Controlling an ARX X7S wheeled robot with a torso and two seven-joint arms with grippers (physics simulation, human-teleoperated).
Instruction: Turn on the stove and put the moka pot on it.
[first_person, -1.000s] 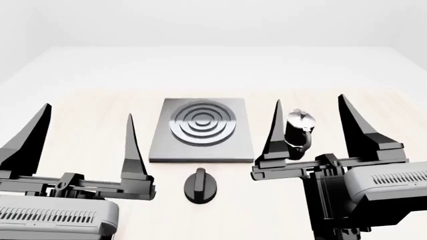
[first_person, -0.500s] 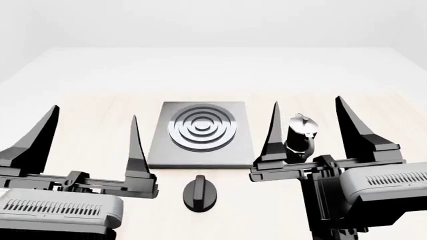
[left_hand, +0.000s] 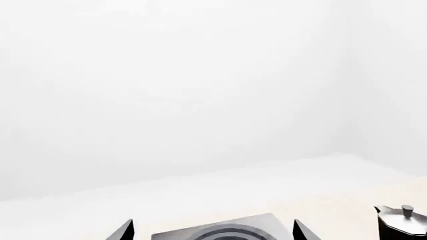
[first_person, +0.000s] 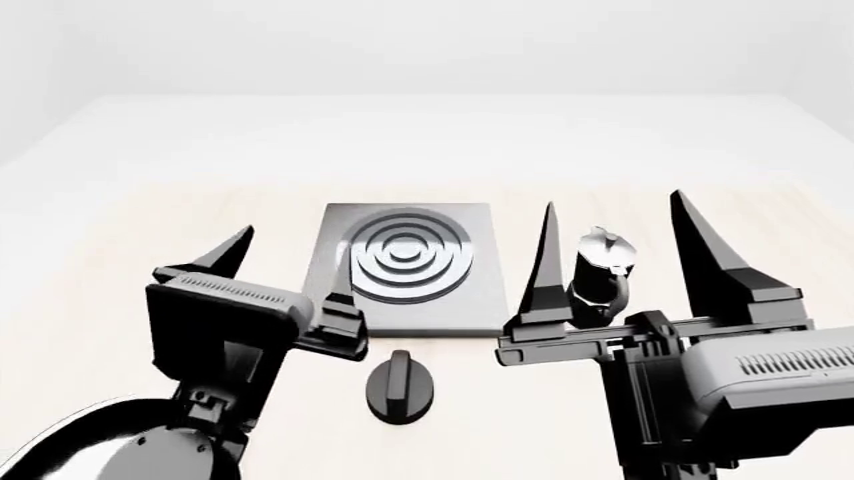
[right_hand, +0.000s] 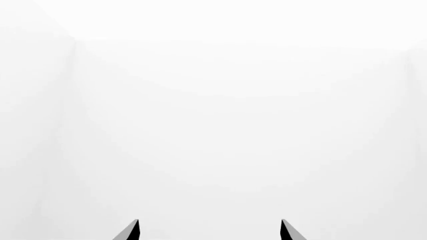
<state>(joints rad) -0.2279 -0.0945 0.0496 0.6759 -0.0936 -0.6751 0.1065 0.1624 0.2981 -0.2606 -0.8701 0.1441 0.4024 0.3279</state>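
- Head view: left pincer, wide open and empty, angles toward the knob just beside it, probably to switch on the stove.
- Right pincer, spread and empty, frames the moka pot, standing beyond it.

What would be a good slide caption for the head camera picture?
Two open grippers, left and right, hover over a stove, its knob and a moka pot.
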